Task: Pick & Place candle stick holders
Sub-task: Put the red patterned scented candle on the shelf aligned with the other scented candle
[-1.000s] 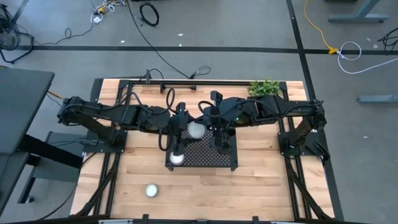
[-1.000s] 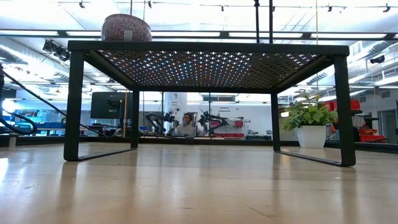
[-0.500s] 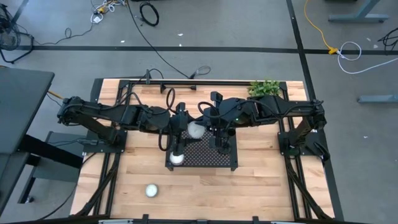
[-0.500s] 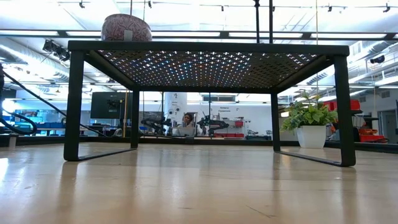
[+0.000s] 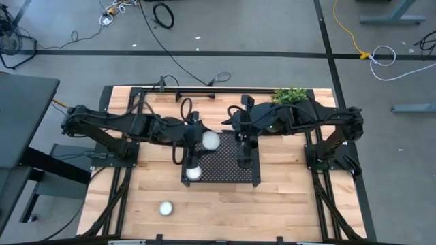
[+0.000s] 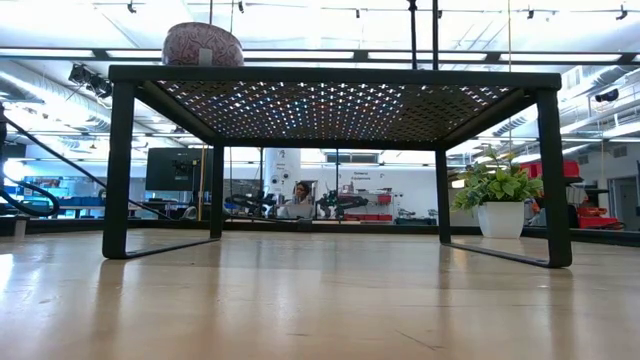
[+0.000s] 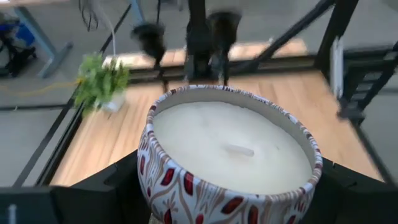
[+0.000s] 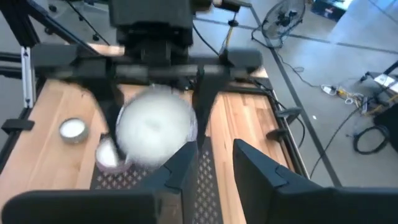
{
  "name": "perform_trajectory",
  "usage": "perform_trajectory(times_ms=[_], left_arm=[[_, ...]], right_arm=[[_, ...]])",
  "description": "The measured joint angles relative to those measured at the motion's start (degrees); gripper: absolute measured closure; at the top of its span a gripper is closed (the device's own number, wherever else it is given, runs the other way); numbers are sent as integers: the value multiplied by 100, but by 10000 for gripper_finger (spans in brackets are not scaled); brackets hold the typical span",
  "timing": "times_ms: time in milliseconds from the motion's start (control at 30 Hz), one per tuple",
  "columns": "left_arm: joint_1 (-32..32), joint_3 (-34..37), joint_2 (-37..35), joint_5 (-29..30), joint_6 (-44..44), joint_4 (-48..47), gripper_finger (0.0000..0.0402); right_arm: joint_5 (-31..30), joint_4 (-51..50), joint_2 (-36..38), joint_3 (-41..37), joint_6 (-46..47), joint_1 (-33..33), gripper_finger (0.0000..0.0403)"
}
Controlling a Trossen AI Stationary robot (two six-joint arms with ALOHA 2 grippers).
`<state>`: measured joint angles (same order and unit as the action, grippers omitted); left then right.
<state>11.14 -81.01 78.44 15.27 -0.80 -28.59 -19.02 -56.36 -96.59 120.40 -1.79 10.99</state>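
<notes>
Over the black perforated tray, left arm stretched inward, left gripper clamped around a patterned candle tin, right arm bent near the tray's far edge, right gripper fingers apart, empty, candle stick holder upright on the tray's right side.

Robotics lab: monitor at left centre, further robot arms mid-frame, floor cables along top.

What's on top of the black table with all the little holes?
One candle sits on its front left corner. The left gripper holds another candle above its back edge. The right gripper covers whatever is under it.
</notes>
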Motion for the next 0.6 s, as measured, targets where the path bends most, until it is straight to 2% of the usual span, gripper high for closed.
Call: perform_trajectory(times_ms=[600], left_arm=[[-37,0,-898,525,-588,-1586,118]], right_arm=[[-315,-1323,508,0,1047,328,308]])
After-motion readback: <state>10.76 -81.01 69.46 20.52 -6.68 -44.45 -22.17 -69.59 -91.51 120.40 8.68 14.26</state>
